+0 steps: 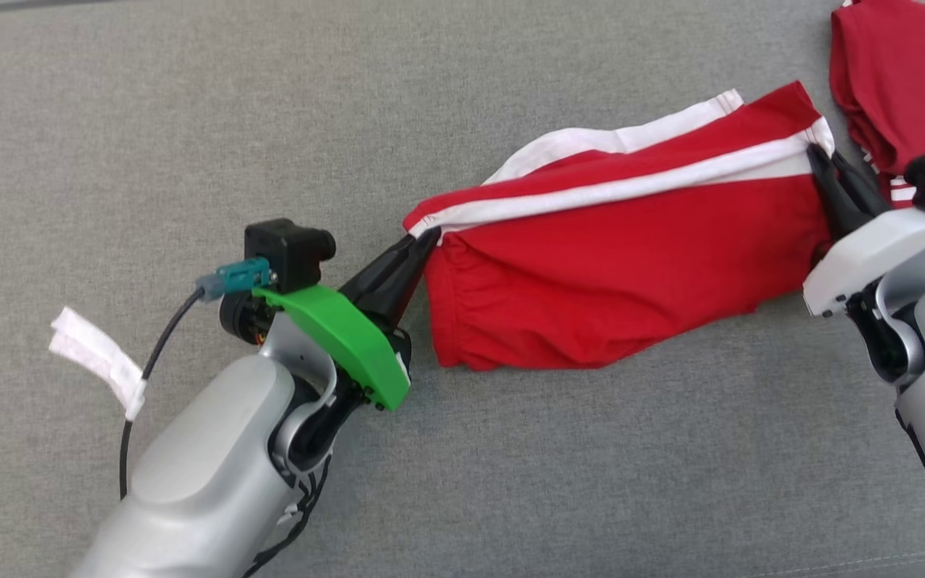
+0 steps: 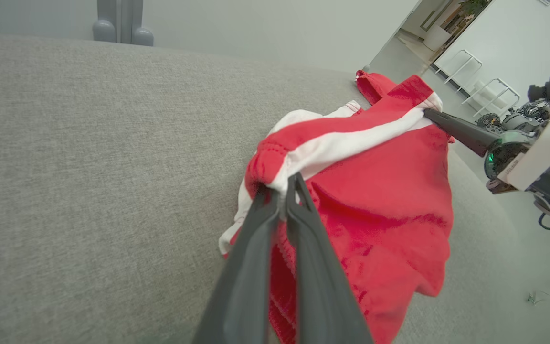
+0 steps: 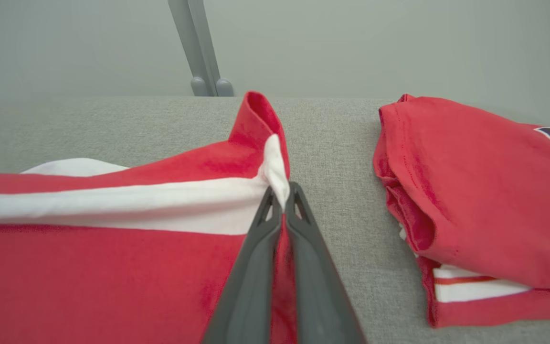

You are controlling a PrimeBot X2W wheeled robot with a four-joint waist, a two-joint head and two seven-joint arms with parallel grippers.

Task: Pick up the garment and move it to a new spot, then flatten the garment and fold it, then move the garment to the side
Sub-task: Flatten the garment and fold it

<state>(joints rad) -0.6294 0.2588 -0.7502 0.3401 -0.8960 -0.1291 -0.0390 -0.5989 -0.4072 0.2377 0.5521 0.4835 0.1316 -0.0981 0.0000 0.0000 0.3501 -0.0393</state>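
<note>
Garment: the red shorts (image 1: 631, 273) with a white side stripe hung stretched between our two grippers over the grey cushion (image 1: 189, 120). Whether the sagging lower edge touched the cushion, we could not tell.
Left gripper: our left gripper (image 1: 422, 238) had its fingers pressed together, pinching the gathered waistband end at the stripe.
Right gripper: our right gripper (image 1: 821, 160) pinched the leg-hem end, also on the white stripe, with its fingers pressed together.
Step in hand: we judged this to be the fold, with one side of the shorts being brought over onto the other.
Doing it well: we thought both arms should travel together and low, with the cloth taut. Easing them apart a little would pull out the sag, so the upper side lands flat on the other.
Watch for: the folded red garment (image 1: 904, 72) lay near the right gripper, apart from the shorts. We would steer wide of it.
Writing: dark lettering showed at the folded garment's edge in the right wrist view, cut off and unreadable. We found no brand on the shorts.
</note>
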